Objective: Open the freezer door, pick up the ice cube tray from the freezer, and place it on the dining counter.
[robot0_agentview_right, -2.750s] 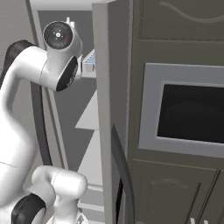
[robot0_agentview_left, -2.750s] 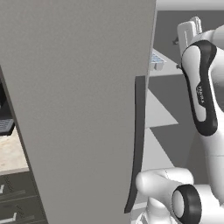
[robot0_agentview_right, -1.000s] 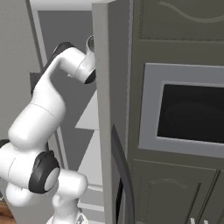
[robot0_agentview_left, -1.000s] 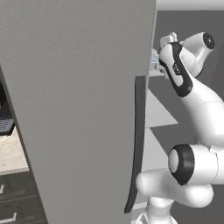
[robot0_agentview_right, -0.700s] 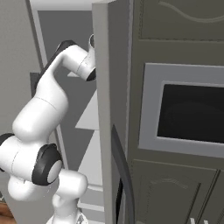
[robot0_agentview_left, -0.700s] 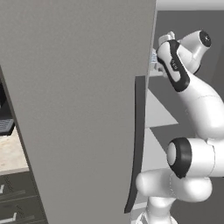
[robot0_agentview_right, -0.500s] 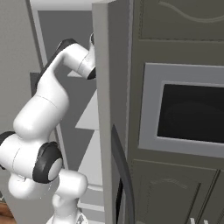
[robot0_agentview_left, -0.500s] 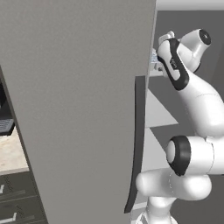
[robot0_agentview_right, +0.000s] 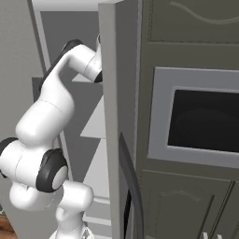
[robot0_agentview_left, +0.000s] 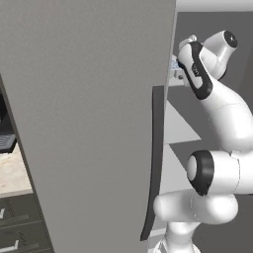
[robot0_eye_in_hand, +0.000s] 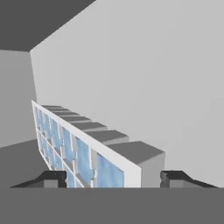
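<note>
**Desk:** Inside the freezer, on an upper shelf: what lies between the fingers?

**Photographer:** The ice cube tray; in the hand view it sits directly ahead of the gripper, one dark fingertip on each side of its near end; the tray's long axis runs away from the hand, deeper into the compartment, so the jaws straddle its thickness.

**Desk:** Closed on it?

**Photographer:** I can't tell; the jaws stand fairly wide, and whether the pads touch its walls isn't visible; I'd judge the grasp is the step in hand, not yet proven.

**Desk:** And the tray itself?

**Photographer:** Pale, thin-walled, two rows of cells showing light blue; it appears tilted in the hand view, though that camera rolls with the wrist.

**Desk:** The wider scene?

**Photographer:** The freezer door stands swung open, its dark handle toward the base; the single arm reaches high past the door's edge; a sliver of blue shows by the wrist in the left base view.
</note>
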You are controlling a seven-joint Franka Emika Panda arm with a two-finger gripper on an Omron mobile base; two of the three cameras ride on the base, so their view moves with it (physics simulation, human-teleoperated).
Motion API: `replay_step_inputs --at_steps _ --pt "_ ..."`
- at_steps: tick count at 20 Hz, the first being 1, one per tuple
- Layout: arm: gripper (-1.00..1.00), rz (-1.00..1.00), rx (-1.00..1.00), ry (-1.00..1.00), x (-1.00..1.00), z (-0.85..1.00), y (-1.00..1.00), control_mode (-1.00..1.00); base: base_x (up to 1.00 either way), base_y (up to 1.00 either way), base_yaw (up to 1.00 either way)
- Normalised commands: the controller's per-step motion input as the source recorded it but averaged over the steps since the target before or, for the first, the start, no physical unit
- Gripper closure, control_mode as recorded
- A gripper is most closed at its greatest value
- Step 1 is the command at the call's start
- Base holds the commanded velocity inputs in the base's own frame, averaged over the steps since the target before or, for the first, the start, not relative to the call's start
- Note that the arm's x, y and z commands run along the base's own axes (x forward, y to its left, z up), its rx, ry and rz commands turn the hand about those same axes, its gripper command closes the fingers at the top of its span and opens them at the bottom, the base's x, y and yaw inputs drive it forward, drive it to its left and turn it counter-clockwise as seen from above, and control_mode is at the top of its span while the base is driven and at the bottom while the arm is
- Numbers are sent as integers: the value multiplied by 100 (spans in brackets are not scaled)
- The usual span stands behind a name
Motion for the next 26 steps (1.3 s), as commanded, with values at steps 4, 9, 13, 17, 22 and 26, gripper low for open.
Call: replay_step_inputs --at_steps 4,9,13,17,22,26 --pt "100 0 0 0 28 -17 0 -100 0 0 0" --pt "100 0 0 0 11 -8 0 -100 0 0 0" --pt "100 0 0 -3 0 -8 0 -100 0 0 0" --pt "100 0 0 -15 -3 0 0 -100 0 0 0" --pt "100 0 0 -21 -4 0 0 -100 0 0 0" --pt "100 0 0 -14 0 0 1 -100 0 0 0"
